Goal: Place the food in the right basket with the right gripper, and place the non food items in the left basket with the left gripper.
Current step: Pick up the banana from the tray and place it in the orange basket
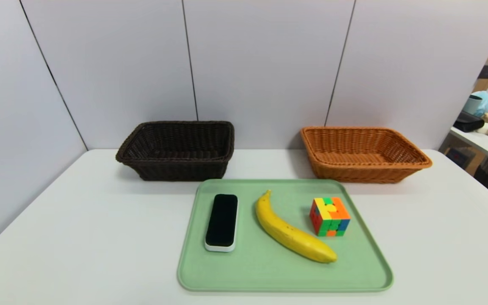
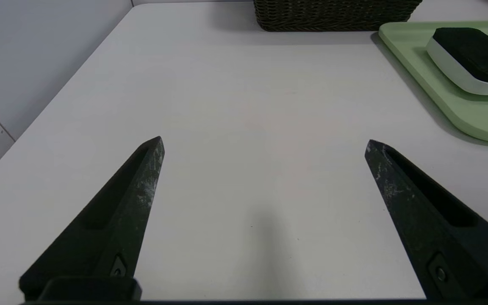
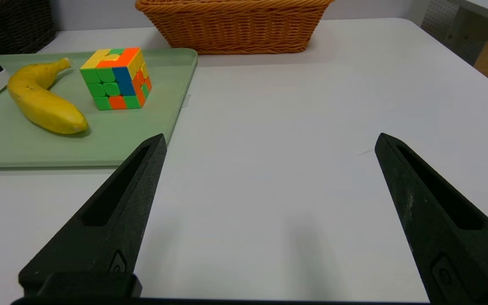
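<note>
On the green tray (image 1: 367, 271), head view, I see all three items waiting: black slab (image 1: 221, 220) on the left, banana (image 1: 290, 233) in the middle, puzzle cube (image 1: 330, 216) on the right. The dark brown basket (image 1: 176, 150) and orange basket (image 1: 362, 154) stand behind the tray, both unfilled; nothing sorted yet. The white tabletop (image 1: 79, 237) is backed by pale wall panels; a cluttered side table sits far right.

Left wrist view: my left hand (image 2: 263, 144) hangs released over bare tabletop, slab well off.

Right wrist view: my right hand (image 3: 269, 140) likewise spread wide, holding nothing, banana and cube apart from it.
</note>
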Controlling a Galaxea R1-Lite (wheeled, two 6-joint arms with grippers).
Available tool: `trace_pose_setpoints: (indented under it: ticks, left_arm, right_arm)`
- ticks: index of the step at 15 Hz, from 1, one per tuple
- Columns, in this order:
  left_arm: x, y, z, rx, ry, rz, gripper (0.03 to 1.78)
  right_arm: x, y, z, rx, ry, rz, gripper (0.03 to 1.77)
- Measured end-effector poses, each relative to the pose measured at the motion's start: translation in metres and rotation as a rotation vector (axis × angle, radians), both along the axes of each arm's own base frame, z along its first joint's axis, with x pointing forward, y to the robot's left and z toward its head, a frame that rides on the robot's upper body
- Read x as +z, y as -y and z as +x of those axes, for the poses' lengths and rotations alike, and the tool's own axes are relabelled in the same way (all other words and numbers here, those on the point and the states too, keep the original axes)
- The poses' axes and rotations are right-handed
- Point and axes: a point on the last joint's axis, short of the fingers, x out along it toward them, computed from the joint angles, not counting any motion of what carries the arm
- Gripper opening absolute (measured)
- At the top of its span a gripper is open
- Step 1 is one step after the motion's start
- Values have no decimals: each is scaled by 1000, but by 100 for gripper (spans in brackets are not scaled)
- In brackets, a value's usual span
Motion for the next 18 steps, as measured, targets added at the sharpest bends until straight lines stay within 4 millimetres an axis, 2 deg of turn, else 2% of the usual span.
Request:
trace_pose_setpoints:
  ticks: [18]
  left_arm:
    - [0,0,0,0,0,-3,169]
  right_arm:
    - [0,0,0,3,-2,-15,170]
